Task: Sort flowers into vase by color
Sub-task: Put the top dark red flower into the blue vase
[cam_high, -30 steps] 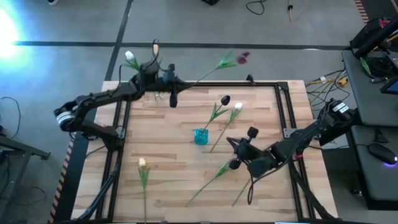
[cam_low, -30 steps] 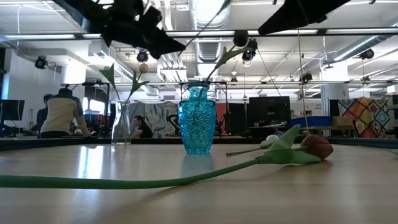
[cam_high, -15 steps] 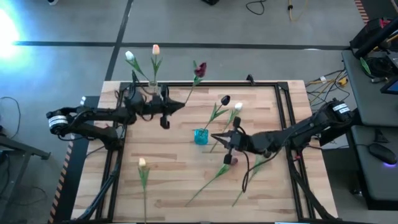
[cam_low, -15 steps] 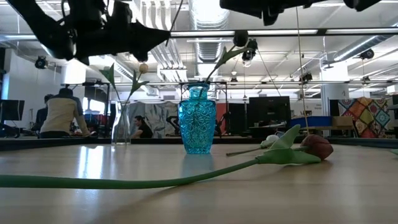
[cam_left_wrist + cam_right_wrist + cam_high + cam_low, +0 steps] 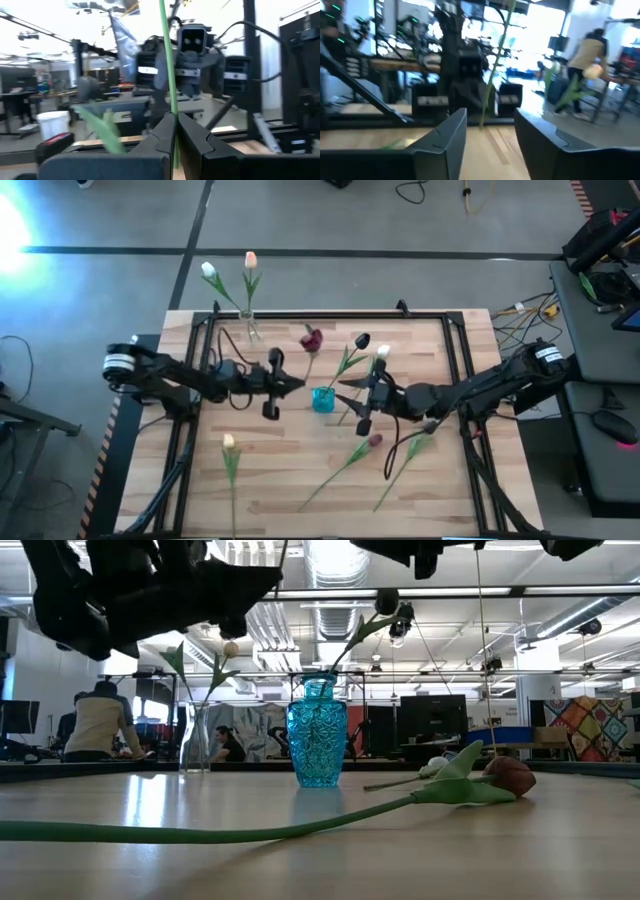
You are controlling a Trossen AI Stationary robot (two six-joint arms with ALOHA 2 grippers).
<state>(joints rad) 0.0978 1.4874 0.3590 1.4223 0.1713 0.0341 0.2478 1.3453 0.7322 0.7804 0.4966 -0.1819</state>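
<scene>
My left pincer sits just at nine o'clock of the blue vase, fingers clamped on a thin green stem; it probably belongs to the maroon flower, though the overhead view is unclear. My right pincer sits at three o'clock of the vase, fingers spread apart, holding nothing. A clear vase at the bench's twelve-o'clock edge holds white and peach flowers. Others lie on the bench.
</scene>
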